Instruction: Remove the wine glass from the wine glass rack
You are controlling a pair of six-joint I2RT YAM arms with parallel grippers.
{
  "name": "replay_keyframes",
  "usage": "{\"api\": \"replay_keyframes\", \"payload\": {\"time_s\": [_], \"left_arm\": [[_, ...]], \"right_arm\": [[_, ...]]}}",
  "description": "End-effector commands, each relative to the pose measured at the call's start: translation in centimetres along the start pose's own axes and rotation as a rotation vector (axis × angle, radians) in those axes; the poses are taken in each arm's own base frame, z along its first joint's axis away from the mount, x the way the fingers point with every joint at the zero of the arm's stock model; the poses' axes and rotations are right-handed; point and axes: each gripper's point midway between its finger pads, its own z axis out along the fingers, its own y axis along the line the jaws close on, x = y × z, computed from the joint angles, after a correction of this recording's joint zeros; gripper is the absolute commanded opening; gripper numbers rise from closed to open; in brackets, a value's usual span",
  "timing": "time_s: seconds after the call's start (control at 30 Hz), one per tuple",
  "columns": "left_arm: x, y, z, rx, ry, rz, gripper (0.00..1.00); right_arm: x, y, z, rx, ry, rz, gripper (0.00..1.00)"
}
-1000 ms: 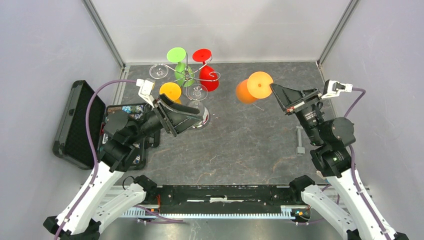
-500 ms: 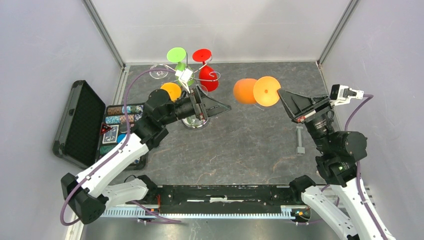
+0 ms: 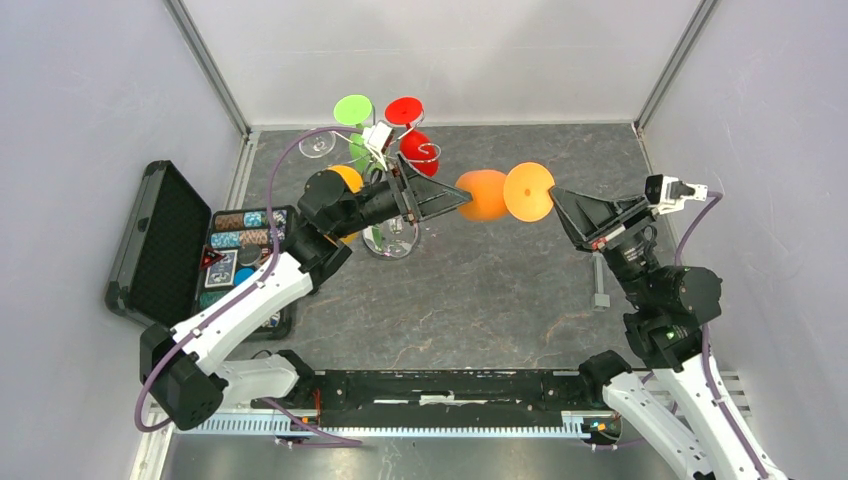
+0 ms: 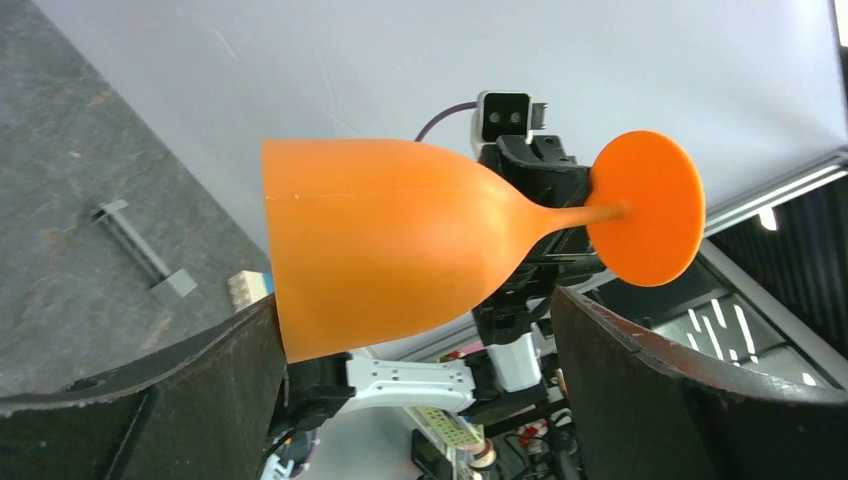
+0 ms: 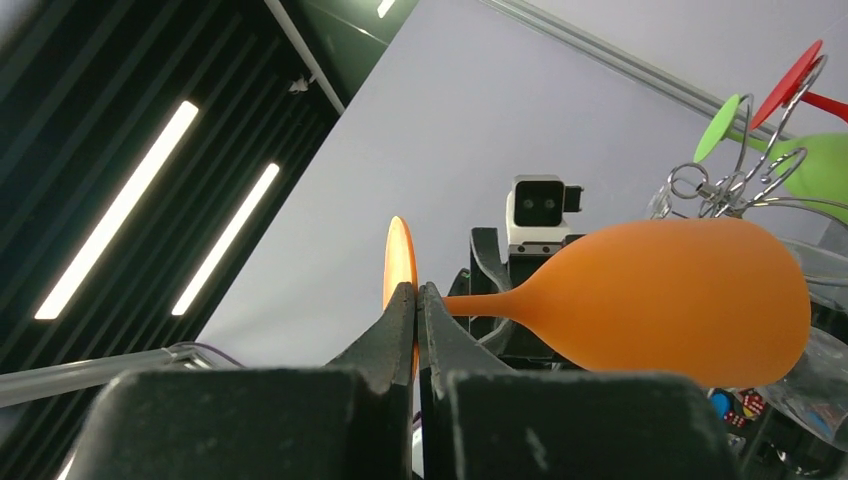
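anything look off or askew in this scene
Only the orange wine glass stands out: it hangs upside down in mid-air, off the wine glass rack, the right pincer shut on its stem by the foot, the open left pincer straddling its bowl. Nothing looks spilled or broken.

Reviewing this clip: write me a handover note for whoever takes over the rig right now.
Right pincer: shut on the stem of the orange wine glass, by its foot; glass upside down in the air.
Left pincer: open, fingers either side of the bowl, no grip.
Wine glass rack: back left on the table, other glasses hanging on it.
Done: orange glass is off the rack.
To do: probably hand over to the left pincer or set the glass down.
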Motion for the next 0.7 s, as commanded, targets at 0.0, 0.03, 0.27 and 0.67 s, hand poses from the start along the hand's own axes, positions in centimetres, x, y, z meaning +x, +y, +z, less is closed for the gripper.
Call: {"api": "replay_keyframes", "payload": {"time_s": [0.0, 0.03, 0.27, 0.67], "left_arm": [[-0.6, -4.7, 0.0, 0.184, 0.019, -0.016, 1.00], [-0.5, -5.2, -0.1, 0.207, 0.026, -0.024, 1.00], [-1.6, -10.3, -1.2, 0.393, 0.008, 0.006, 0.73], [-1.2, -10.3, -1.4, 0.304, 0.051, 0.138, 0.54]], "right_arm": [[-0.2, 0.6, -0.3, -0.033, -0.016, 0.007, 0.00], [-0.4, 0.2, -0.3, -0.022, -0.025, 0.007, 0.00], [-1.8, -4.4, -0.8, 0.067, -0.140, 0.040, 0.00], [-7.5, -6.4, -3.3, 0.159, -0.472, -0.097, 0.00]]}}
